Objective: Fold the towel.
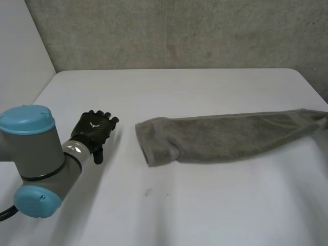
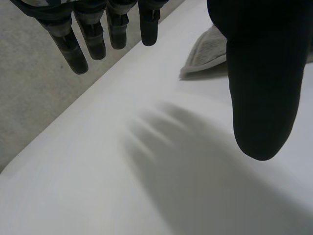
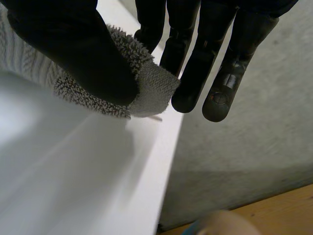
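Note:
A grey-brown towel (image 1: 225, 138) lies bunched in a long strip across the white table (image 1: 169, 205), from the middle out to the right edge. My right hand (image 3: 88, 54) pinches the towel's end (image 3: 146, 90) between thumb and fingers, above the table's right edge. My left hand (image 1: 95, 130) hovers over the table to the left of the towel, fingers straight, holding nothing. In the left wrist view, the towel's near end (image 2: 205, 51) lies beyond the thumb (image 2: 264, 83).
A grey concrete wall (image 1: 179, 31) stands behind the table. Past the table's right edge (image 3: 168, 161) the floor drops away, grey and then wooden (image 3: 274, 215).

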`<action>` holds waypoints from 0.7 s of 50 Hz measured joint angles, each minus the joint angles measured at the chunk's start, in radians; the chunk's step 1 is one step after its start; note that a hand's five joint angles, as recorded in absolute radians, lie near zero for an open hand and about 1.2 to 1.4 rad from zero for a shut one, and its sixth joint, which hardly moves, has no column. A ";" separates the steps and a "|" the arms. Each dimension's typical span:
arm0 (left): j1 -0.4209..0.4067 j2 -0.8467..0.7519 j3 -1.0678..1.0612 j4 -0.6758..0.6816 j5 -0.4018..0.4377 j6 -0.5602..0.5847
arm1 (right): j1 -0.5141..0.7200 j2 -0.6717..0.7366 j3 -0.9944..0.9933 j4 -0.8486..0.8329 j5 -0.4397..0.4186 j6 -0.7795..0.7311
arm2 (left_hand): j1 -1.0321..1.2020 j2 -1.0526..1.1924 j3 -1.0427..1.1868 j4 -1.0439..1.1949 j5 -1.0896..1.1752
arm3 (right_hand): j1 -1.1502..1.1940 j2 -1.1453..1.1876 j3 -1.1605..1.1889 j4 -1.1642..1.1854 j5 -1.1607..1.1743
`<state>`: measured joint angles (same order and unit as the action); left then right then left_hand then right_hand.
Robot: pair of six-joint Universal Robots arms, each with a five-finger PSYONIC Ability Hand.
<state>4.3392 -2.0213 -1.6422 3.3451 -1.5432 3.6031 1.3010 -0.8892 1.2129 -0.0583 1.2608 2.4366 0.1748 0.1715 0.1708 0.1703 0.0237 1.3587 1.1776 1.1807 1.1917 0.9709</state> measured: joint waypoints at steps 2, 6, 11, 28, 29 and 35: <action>0.004 0.012 -0.007 -0.001 0.001 0.000 | 0.017 -0.020 -0.030 0.015 0.009 0.006 | 0.000 0.000 0.000 0.000 0.000 | 0.002 0.000 0.000 0.000 0.001; 0.012 0.031 -0.018 -0.001 0.001 -0.001 | 0.126 -0.051 -0.079 0.029 0.013 0.042 | 0.000 0.000 0.000 0.000 0.000 | 0.004 0.000 0.002 0.000 0.005; 0.015 0.040 -0.024 -0.001 -0.002 -0.001 | 0.317 -0.065 -0.123 0.030 0.012 0.083 | 0.000 0.000 0.000 0.000 0.000 | 0.004 0.008 0.008 0.000 0.008; 0.008 0.082 -0.049 -0.002 -0.005 -0.001 | 0.957 0.156 -0.182 0.001 -0.014 0.092 | -0.001 0.000 0.000 0.000 0.000 | 0.006 0.009 0.008 0.000 0.018; 0.007 0.086 -0.049 -0.002 -0.005 -0.001 | 0.968 0.166 -0.182 0.001 -0.014 0.091 | -0.001 0.000 0.000 0.000 0.000 | 0.006 0.009 0.008 0.000 0.018; 0.003 0.098 -0.037 -0.001 -0.005 -0.001 | 0.991 0.173 -0.174 0.004 -0.005 0.101 | -0.001 0.000 0.000 0.000 0.000 | -0.750 -0.712 -0.711 -0.701 -0.613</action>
<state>4.3425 -1.9233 -1.6793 3.3440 -1.5478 3.6018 2.2918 -0.7164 1.0390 -0.0544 1.2555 2.5377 0.1739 0.1716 0.1708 0.1703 0.0237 0.6088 0.4659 0.4693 0.4910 0.3577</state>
